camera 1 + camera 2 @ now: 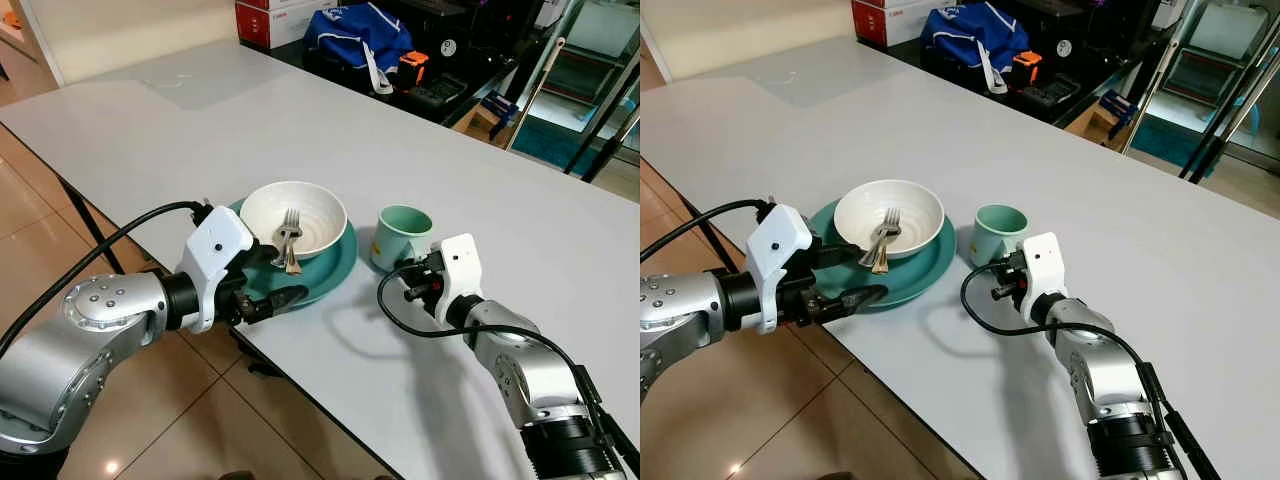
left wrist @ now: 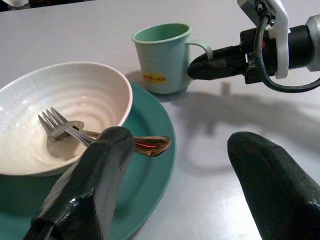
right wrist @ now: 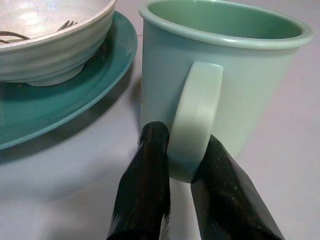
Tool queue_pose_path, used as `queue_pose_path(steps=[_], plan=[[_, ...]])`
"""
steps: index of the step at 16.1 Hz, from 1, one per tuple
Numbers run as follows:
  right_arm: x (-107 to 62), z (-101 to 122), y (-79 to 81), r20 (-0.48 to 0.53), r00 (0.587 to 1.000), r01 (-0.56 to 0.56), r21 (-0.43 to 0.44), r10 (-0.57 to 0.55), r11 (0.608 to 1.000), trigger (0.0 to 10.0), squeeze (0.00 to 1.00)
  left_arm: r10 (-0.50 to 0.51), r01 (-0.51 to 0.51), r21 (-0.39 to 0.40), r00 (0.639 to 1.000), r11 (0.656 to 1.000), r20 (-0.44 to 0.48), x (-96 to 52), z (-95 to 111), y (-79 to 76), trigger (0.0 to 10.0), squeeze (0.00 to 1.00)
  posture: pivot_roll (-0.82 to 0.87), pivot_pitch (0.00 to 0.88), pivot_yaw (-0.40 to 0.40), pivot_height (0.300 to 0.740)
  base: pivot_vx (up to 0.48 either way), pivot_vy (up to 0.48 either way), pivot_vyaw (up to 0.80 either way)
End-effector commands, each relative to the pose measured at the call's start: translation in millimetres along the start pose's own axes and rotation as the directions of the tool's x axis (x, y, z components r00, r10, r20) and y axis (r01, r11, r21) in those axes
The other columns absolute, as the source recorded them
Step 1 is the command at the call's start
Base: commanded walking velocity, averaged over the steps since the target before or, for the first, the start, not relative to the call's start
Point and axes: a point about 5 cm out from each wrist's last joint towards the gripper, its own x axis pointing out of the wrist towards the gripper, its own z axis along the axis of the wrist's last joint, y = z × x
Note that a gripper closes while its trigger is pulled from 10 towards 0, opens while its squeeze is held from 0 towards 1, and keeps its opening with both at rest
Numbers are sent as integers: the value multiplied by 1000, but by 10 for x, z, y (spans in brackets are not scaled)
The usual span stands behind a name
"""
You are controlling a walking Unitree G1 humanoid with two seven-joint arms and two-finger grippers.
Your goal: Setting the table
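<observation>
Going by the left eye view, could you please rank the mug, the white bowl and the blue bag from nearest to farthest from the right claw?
1. Mug: the right claw is closed on its handle, on the table's near side.
2. White bowl: to the robot's left of the mug, on the teal plate.
3. Blue bag: beyond the table's far edge.

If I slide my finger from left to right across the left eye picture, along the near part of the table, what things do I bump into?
Left gripper, open by the plate's near edge → teal plate holding the white bowl with fork inside → green mug → right gripper, pinching the mug's handle.
</observation>
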Motion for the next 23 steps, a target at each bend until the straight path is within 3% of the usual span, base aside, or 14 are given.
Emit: queue_pose_path(steps=[1, 2, 3, 9, 12, 14, 15, 18, 22, 23], plan=[[18, -13, -29, -11, 1000, 15, -12, -16, 1000, 10000, 710, -19, 19, 19, 1000, 1000, -6, 5, 29, -34, 10000, 0, 50, 0, -32, 740, 0, 0, 0], [28, -19, -53, -11, 999, 34, -14, -35, 999, 10000, 894, -19, 19, 19, 1000, 1000, -6, 3, 30, -35, 10000, 0, 50, 0, -32, 740, 0, 0, 0], [40, -18, -70, -10, 999, 49, -13, -49, 999, 10000, 1000, -19, 19, 19, 1000, 1000, -8, 2, 28, -33, 10000, 0, 49, 0, -32, 740, 0, 0, 0], [45, -18, -108, -9, 997, 72, -7, -72, 997, 10000, 1000, -15, 16, 24, 1000, 1000, -6, 3, 38, -20, 10000, 0, 47, 0, -33, 740, 0, 0, 0], [-57, 39, -150, 17, 997, 70, -3, -70, 998, 10000, 1000, -7, 7, 25, 1000, 1000, -1, 29, 42, -5, 10000, 0, 42, 0, -36, 740, 0, 0, 0], [-183, 215, -100, 89, 996, -12, 17, 10, 1000, 10000, 1000, 2, -2, 24, 1000, 1000, 5, 66, 47, 5, 10000, 0, 36, 0, -33, 740, 0, 0, 0], [-345, 337, -47, 133, 988, -74, -9, 75, 997, 10000, 0, 8, -8, 25, 1000, 1000, 4, 76, 38, 3, 10000, 0, 30, 0, -27, 740, 0, 0, 0], [-587, 508, -49, 199, 976, -87, -39, 93, 995, 10000, 0, 37, -39, 59, 999, 997, 26, 81, 70, 16, 10000, 0, 30, 0, -30, 740, 0, 0, 0], [-786, 795, -126, 313, 950, -7, -18, 12, 1000, 10000, 0, 123, -133, 93, 987, 987, 107, 131, 168, 33, 10000, 0, 25, 0, -21, 740, 0, 0, 0], [-809, 970, -250, 478, 859, 137, 131, -183, 982, 10000, 0, 187, -198, 69, 972, 978, 140, 178, 246, 79, 10000, 0, 33, 0, -20, 740, 0, 480, 0]])
